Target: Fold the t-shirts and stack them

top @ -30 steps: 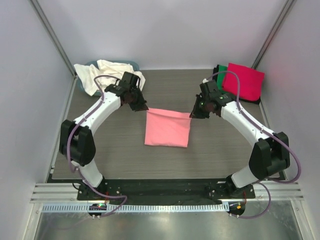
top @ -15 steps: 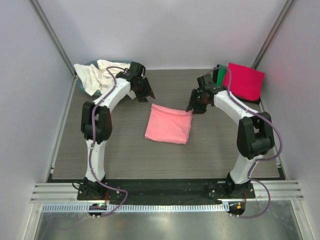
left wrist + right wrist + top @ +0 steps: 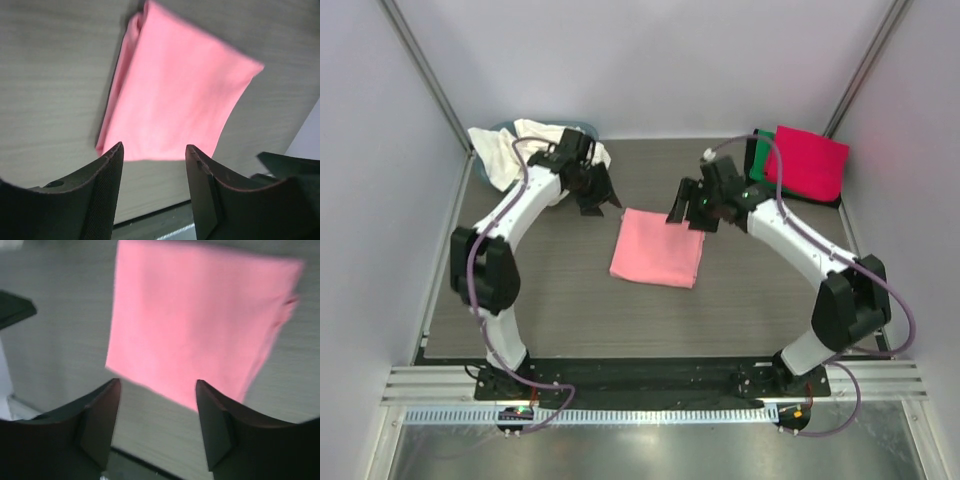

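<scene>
A salmon pink t-shirt [image 3: 658, 247] lies folded into a flat rectangle in the middle of the table; it also fills the left wrist view [image 3: 175, 95] and the right wrist view [image 3: 200, 325]. My left gripper [image 3: 598, 196] hangs open just off the fold's far left corner, with nothing between its fingers [image 3: 102, 190]. Off the far right corner, my right gripper [image 3: 688, 208] is open and empty too, its fingers [image 3: 102, 420] apart above the pink shirt's far edge. Magenta red [image 3: 808, 163], green [image 3: 761, 150] and black t-shirts sit stacked at the back right. Cream white t-shirts [image 3: 525, 148] are heaped at the back left.
A teal-blue tub [image 3: 582, 128] holds the cream heap at the back left corner. The grey wood-grain table [image 3: 570, 300] is walled by white panels. A black rail [image 3: 640, 375] with both arm bases runs along the near edge.
Both grippers have let go of the pink t-shirt's far corners and opened. The shirt now lies flat; the arms have lifted slightly away from it.
</scene>
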Controlling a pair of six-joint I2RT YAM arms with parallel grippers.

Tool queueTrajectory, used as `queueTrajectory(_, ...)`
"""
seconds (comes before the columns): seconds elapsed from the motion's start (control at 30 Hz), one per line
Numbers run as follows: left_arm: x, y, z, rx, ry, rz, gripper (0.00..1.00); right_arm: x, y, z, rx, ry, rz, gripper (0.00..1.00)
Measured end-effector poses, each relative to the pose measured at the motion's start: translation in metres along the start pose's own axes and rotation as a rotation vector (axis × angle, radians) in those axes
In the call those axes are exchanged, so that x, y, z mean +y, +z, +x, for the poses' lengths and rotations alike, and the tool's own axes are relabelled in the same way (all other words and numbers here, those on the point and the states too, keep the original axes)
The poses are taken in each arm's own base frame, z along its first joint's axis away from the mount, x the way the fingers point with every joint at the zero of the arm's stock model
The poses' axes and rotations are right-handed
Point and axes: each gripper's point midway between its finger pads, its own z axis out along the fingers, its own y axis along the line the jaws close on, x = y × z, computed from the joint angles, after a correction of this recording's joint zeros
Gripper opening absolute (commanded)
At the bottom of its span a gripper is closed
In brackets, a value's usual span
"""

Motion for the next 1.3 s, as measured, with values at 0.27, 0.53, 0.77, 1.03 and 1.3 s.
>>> queueTrajectory(0.27, 0.022, 0.010, 0.081, 0.078, 0.014, -0.006, 0.50, -0.005, 0.038, 0.118, 0.236, 0.073, -0.167, 0.38)
queueTrajectory(0.53, 0.020, 0.043, 0.127, 0.147, 0.044, -0.003, 0.44, -0.038, 0.060, 0.146, 0.278, 0.123, -0.166, 0.33)
queueTrajectory(0.77, 0.070, 0.070, 0.163, 0.197, -0.005, -0.082, 0.42, -0.050, 0.049, 0.158, 0.254, 0.133, -0.193, 0.33)
queueTrajectory(1.03, 0.069, 0.068, 0.169, 0.143, -0.013, -0.006, 0.39, -0.059, 0.034, 0.171, 0.245, 0.131, -0.199, 0.38)
queueTrajectory(1.3, 0.090, 0.042, 0.203, 0.121, 0.027, -0.039, 0.44, -0.075, -0.012, 0.174, 0.201, 0.095, -0.094, 0.72)
